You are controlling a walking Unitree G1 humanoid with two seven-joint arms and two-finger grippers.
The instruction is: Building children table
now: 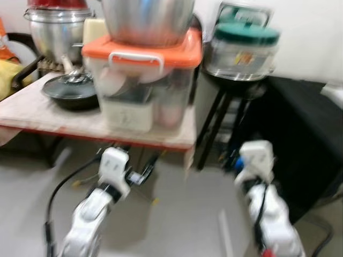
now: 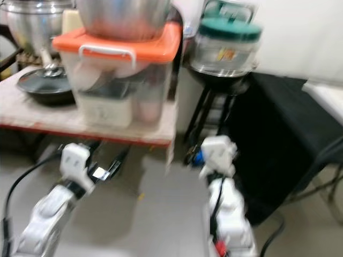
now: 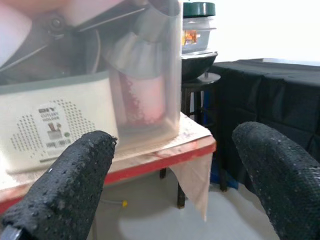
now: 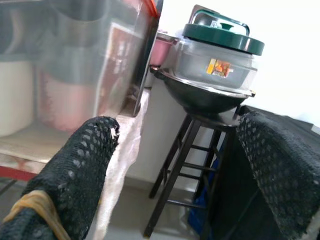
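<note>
Table [image 1: 64, 120] under orange-lidded bin [image 1: 144, 80], stool [image 1: 228, 115] beside.

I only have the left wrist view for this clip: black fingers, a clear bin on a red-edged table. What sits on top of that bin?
Observer: An orange lid, with a large steel bowl resting on it.
Operator: Anything else on the table?
Observer: A dark lidded pan lies to the robot's left of the bin.
Operator: Where is the other arm?
Observer: The right gripper, jaws open, points toward the black stool that carries a green-lidded container.
</note>
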